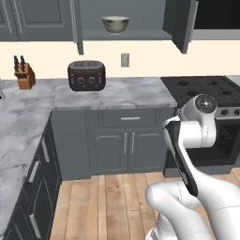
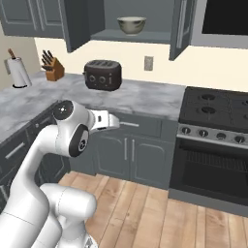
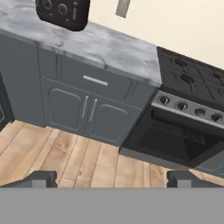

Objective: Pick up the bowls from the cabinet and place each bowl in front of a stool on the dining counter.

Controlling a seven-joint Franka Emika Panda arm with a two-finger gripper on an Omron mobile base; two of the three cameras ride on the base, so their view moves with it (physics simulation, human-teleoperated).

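From behind my left shoulder I see the cream bowl (image 1: pixel 115 24) sitting upright on the shelf of the open wall cabinet (image 1: pixel 140 33), high above the toaster (image 1: pixel 86 75) and the marble worktop (image 1: pixel 117 91); my arm is folded low in front of the base, well below that shelf, so I judge the step in hand is the reach up for this bowl. From behind my right shoulder the same bowl (image 2: pixel 131 24) stands near the middle of the shelf between the two swung-open doors, the left door (image 2: pixel 76 24) hanging out over the worktop and the stove (image 2: pixel 213 109) off to the right; to do this well I should rise between those doors rather than sweep in from the side, clear the toaster (image 2: pixel 102 74) below, and come at the rim from the front, pinching one wall of the bowl without nudging it back. Looking along my hand, my pincer (image 3: pixel 111 177) is spread wide and holds nothing, its two fingertips (image 3: pixel 41 178) far apart at the bottom, and it points down at the drawer cabinets (image 3: pixel 83 105), the oven and the wood floor (image 3: pixel 65 157), so the wrist must tilt up a good deal before the shelf comes into line
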